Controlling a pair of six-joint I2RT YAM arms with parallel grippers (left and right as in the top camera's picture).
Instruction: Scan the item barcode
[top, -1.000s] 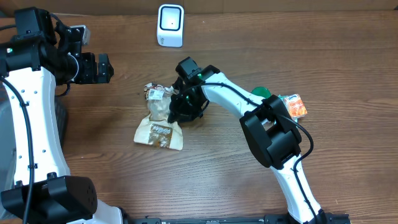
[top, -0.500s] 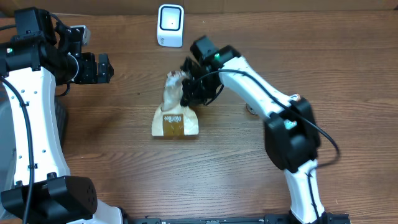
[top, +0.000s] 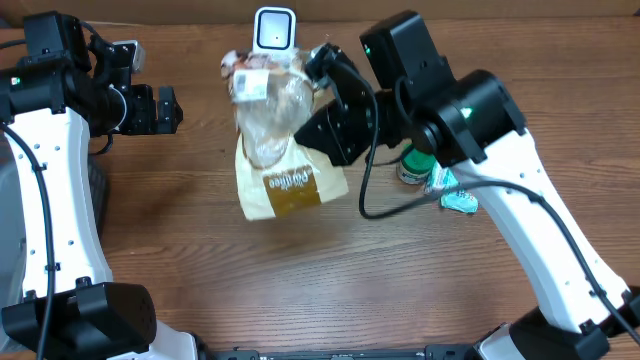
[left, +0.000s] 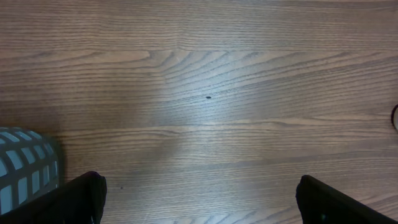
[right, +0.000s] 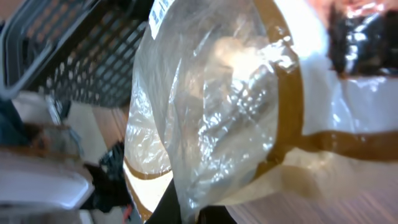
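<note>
Clear-and-tan plastic bag (top: 280, 150) lifted off worktop (top: 300, 290), now just below white boxy scanner (top: 274, 40); right gripper (top: 322, 72) clamped on it, left gripper (top: 168, 110) open. White label (top: 250, 85) possibly angled away: misread risk.

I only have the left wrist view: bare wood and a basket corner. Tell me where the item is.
Observer: The right gripper is shut on a clear-and-tan bag, holding it above the table.
Operator: Give me the scanner's position.
Observer: The white scanner stands at the table's far edge, right behind the bag's top.
Operator: Report any label.
Observer: A white label shows near the bag's top, facing up toward the overhead camera.
</note>
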